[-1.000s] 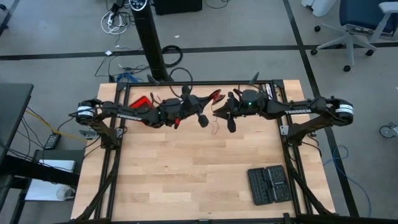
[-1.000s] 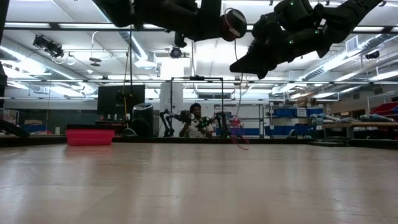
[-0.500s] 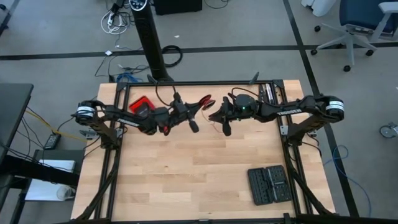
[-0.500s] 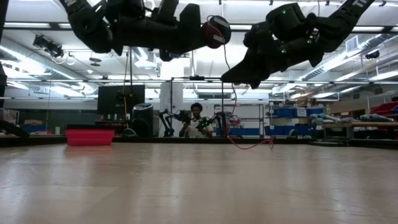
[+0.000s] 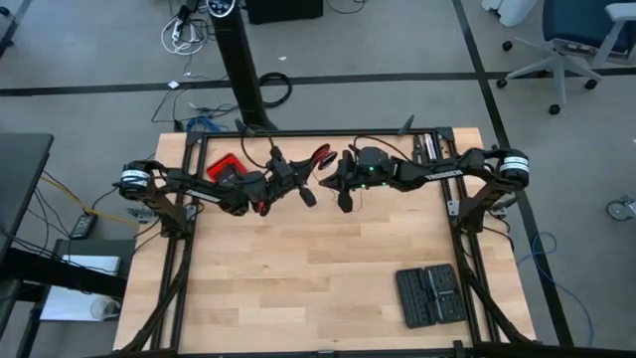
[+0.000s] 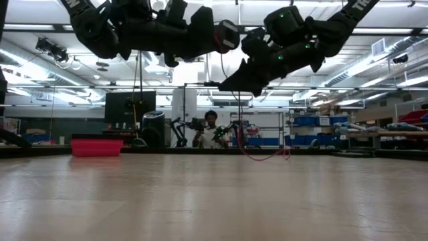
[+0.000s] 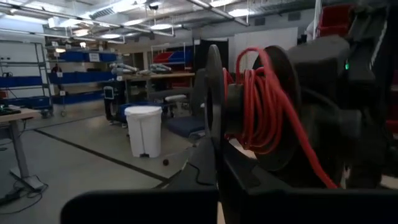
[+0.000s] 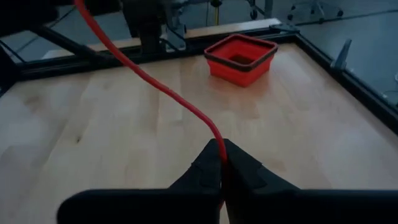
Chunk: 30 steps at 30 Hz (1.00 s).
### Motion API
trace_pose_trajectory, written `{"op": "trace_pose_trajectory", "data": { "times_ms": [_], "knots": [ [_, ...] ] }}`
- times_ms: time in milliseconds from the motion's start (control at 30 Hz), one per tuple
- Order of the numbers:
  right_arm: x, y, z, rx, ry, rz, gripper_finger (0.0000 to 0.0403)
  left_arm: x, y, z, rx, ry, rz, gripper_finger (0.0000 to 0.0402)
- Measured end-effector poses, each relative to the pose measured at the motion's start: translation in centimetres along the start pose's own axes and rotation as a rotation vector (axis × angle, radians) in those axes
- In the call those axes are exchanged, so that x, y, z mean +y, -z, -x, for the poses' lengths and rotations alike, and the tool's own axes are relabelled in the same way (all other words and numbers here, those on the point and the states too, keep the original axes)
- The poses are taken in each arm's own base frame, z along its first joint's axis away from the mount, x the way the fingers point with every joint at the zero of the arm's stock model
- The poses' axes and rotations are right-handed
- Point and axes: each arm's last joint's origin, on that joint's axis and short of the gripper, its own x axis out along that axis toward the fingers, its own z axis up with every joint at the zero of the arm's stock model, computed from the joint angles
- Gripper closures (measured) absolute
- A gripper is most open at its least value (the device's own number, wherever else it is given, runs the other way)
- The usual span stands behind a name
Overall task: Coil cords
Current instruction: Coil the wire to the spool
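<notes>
Both arms have drifted toward the left of the high view since the earlier frame, and the right gripper (image 5: 344,195) has pinched its fingers together on the cord. Largest in view, the pale wooden table (image 5: 298,288) fills the lower middle of the high view, its front half bare apart from a black ridged tray (image 5: 428,295) at lower right. The red square collapsible box with a dark rim (image 5: 226,169) sits at upper left, just beside the left arm. Both dark arms meet at upper centre, well above the board in the low view. The left gripper (image 5: 303,191) is clenched on the rim of a dark spool, which the left wrist view shows wound with red loops. The thin red wire (image 8: 163,89) runs from there to the right gripper's closed fingertips (image 8: 214,163), and a slack tail droops to the tabletop (image 6: 257,155).

Judging by that sag, the wire is light and limp, likely to slip and snag; taking it close to the coil should keep loops tidy. Room is widest toward the lower frame; dark frame rails (image 5: 467,249) hem the sides.
</notes>
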Motion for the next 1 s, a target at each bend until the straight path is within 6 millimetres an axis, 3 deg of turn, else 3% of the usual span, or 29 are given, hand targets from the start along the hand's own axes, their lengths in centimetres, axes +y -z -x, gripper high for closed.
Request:
{"op": "trace_pose_trajectory", "data": {
  "times_ms": [500,1000],
  "knots": [
    [0.4,0.7,-0.3,0.063,0.117,0.078,0.0402,0.5,0.1,0.5,0.007,-0.051,0.132,0.0401],
    [-2.1,1.5,0.3,0.163,0.190,0.097,0.0401,-0.2,-1.2,1.0,-0.035,0.084,0.154,0.0401]
  ]
}}
